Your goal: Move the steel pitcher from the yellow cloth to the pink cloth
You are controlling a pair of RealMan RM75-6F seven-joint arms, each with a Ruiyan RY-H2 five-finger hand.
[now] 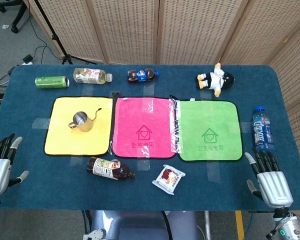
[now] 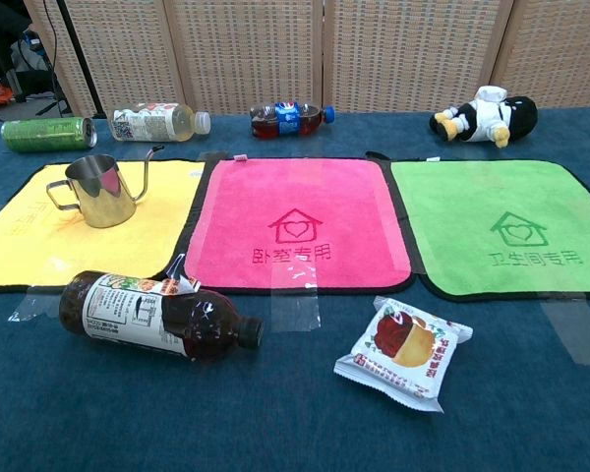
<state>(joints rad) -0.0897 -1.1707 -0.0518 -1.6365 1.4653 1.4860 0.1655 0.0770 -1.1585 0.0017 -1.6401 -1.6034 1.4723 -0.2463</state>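
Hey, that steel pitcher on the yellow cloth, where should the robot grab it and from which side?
Probably by the body of the steel pitcher, wrapped from the left with the left hand, which hovers nearest. It stands upright on the yellow cloth; its loop handle points left and its thin spout points toward the pink cloth, so avoid that side.

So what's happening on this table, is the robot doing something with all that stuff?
Nothing is being handled yet. The steel pitcher stands upright on the yellow cloth, and the pink cloth beside it, where it should go, is bare. The left hand and right hand both hover open near the table's front corners, holding nothing. Bottles, a can, a snack packet and a plush toy lie around the cloths, untouched.
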